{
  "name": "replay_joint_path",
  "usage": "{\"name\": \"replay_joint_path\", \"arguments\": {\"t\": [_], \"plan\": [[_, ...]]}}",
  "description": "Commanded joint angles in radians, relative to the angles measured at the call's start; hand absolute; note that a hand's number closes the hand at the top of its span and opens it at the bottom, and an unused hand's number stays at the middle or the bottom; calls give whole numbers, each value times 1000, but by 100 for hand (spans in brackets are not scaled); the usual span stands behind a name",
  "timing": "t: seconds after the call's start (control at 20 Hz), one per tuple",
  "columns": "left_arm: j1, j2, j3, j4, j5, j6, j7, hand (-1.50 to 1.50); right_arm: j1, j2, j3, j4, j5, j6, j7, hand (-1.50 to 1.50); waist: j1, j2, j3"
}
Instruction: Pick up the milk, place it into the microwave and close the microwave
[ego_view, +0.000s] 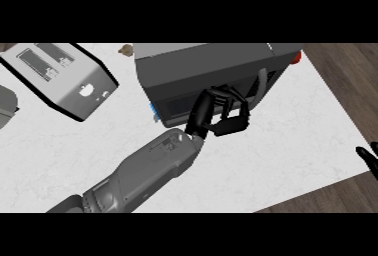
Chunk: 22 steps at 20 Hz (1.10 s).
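Observation:
The dark grey microwave (214, 62) stands at the back middle of the white counter (295, 140), its door (193, 102) facing me and lying shut or nearly so against the body. My left hand (218, 116) rests against the door's front below the handle (260, 86), fingers relaxed and slightly bent, holding nothing. No milk stands on the counter. A small blue and white sliver (155, 113) shows at the door's left edge; I cannot tell what it is. My right hand (367, 157) rests at the right edge of the view, open.
A silver toaster (60, 77) lies at the back left, with a grey object (7, 106) at the left edge. A small brown item (127, 49) sits left of the microwave and a red item (298, 57) at its right corner. The counter ends at right over wooden floor (347, 75).

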Motion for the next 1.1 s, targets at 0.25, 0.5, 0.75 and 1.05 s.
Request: {"name": "replay_joint_path", "arguments": {"t": [0.25,0.5,0.75,1.05], "plan": [[-51,1,61,101,53,41,-86,150,-11,-34,10,-27,-47,37,18,-150,-9,16,-2],[-61,1,60,105,81,48,-117,150,-7,-37,26,-43,-71,43,30,-150,-15,18,-2],[-66,1,53,110,108,45,-135,150,-8,-55,30,-58,-85,53,43,-150,-23,20,-1],[-59,1,43,127,131,57,-163,150,-17,-69,19,-72,-105,50,49,-150,-28,25,-1]]}}
